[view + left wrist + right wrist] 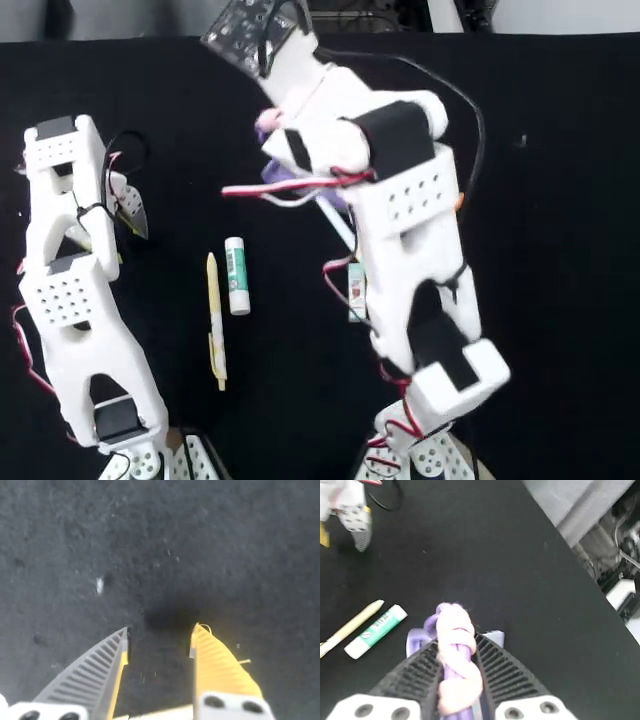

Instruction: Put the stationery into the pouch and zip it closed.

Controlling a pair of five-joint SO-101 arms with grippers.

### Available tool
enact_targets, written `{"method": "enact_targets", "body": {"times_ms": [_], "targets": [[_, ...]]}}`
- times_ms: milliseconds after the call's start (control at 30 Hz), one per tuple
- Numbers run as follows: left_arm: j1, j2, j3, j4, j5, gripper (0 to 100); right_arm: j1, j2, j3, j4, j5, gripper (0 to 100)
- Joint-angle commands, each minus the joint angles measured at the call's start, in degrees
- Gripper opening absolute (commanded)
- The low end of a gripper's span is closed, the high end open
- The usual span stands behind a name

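Clamps right gripper [455, 639] on purple pouch [415, 642] by its pink cord [454, 622], upper centre overhead; hangs left gripper [159, 636] open, empty, at left, nearer pen [215, 320] and glue stick [236, 275], both lying top-to-bottom.

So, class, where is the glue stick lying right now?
In the high view the glue stick lies on the black table, just right of the yellow pen, left of the picture's middle.
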Motion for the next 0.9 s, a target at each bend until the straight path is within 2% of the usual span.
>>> {"method": "enact_targets", "body": {"times_ms": [0, 200, 600, 733, 867], "targets": [[-2.2, 2.6, -6.3, 0.2, -0.5, 21, -2.5, -6.5, 5.1, 1.8, 0.7, 1.1], [-2.7, 6.2, -10.2, 0.5, -0.5, 21, -5.1, -14.0, 14.6, 1.8, 0.5, 1.1], [-2.8, 6.8, -10.2, 0.5, -0.5, 21, -11.9, -26.2, 41.2, 1.4, 1.0, 1.1], [-2.8, 6.9, -10.1, 0.5, -0.5, 21, -11.6, -28.1, 47.3, 1.1, 1.0, 1.1], [-2.8, 6.9, -9.9, 0.5, -2.6, 21, -10.6, -30.4, 57.8, -4.3, 1.0, 1.1]]}}
